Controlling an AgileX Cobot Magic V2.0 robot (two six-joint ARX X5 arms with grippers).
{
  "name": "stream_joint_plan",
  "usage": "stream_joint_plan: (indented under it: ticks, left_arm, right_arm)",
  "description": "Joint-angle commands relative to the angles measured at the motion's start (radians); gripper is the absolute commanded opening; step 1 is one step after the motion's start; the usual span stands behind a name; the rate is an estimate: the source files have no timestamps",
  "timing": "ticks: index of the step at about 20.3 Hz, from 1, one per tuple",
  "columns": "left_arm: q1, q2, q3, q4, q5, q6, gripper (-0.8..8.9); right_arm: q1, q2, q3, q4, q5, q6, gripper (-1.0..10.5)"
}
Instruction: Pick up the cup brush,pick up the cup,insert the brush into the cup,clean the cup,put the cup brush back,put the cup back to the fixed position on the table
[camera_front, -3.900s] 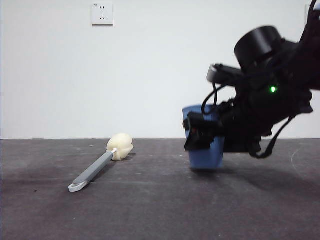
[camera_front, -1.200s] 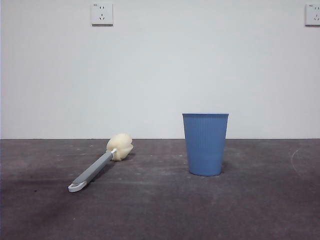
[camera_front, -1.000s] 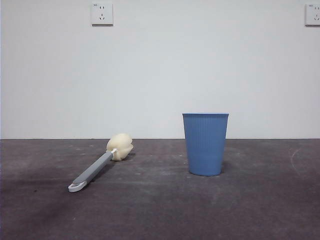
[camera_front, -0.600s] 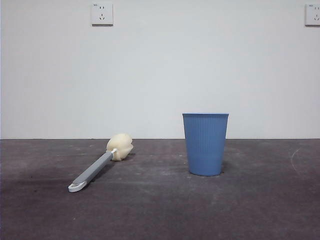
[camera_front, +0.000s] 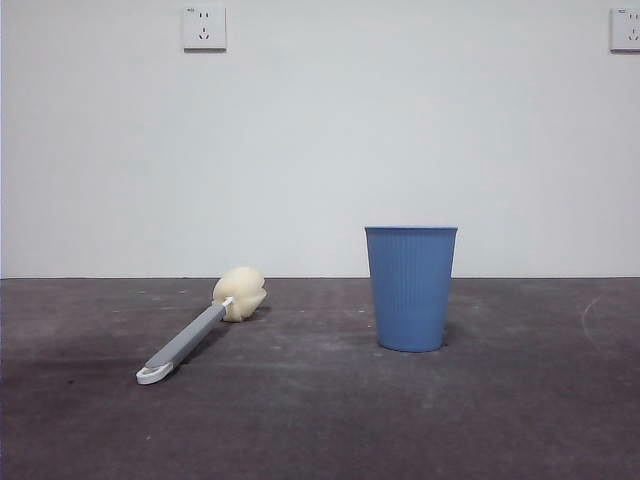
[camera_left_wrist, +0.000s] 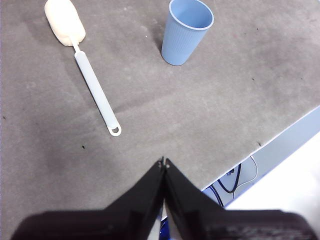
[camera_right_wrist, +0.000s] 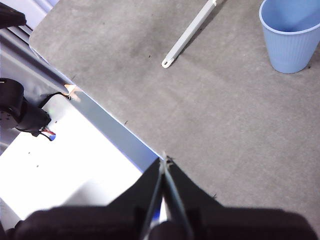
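We see the cup (camera_front: 411, 288) standing upright on the table (camera_front: 320, 420), mouth up. The brush (camera_front: 200, 325) lies flat well to one side of it, its sponge head toward the wall and its looped end toward us. Our left gripper (camera_left_wrist: 164, 163) and right gripper (camera_right_wrist: 163, 161) both hang high above the table's near edge, jaws pressed together, holding nothing.
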Motion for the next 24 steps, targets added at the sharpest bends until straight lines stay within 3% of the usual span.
stream_joint_plan:
  ticks: [1, 5, 7, 9, 11, 12, 13, 16, 24]
  left_arm:
    - [-0.004, -0.003, -0.010, 0.005, -0.002, 0.012, -0.04]
    - [-0.004, -0.003, -0.010, 0.005, -0.003, 0.022, -0.04]
    - [-0.002, -0.003, -0.010, 0.076, -0.079, 0.117, -0.04]
    - [0.048, -0.017, -0.014, 0.287, -0.157, 0.327, -0.04]
    - [0.154, -0.047, -0.063, 0.539, -0.063, 0.447, -0.04]
    - [0.214, -0.070, -0.110, 0.664, 0.001, 0.467, -0.04]
    - [0.286, -0.107, -0.189, 0.821, 0.048, 0.480, -0.04]
    - [0.417, -0.211, -0.438, 1.131, 0.052, 0.480, -0.04]
    - [0.507, -0.380, -0.768, 1.163, 0.040, 0.441, -0.04]
  right_arm:
    - [0.002, -0.001, 0.002, 0.003, -0.001, 0.003, 0.0]
    - [0.002, -0.001, 0.002, 0.003, -0.001, 0.003, 0.0]
    - [0.002, -0.001, 0.002, 0.003, -0.001, 0.003, 0.0]
    - [0.002, -0.001, 0.002, 0.003, -0.001, 0.003, 0.0]
    - [0.002, -0.001, 0.002, 0.003, -0.001, 0.003, 0.0]
    - [0.002, -0.001, 0.002, 0.003, -0.001, 0.003, 0.0]
    - [0.002, -0.001, 0.002, 0.003, -0.001, 0.003, 0.0]
    - [0.002, -0.001, 0.002, 0.003, -0.001, 0.003, 0.0]
    - [0.002, -0.002, 0.002, 0.003, -0.001, 0.003, 0.0]
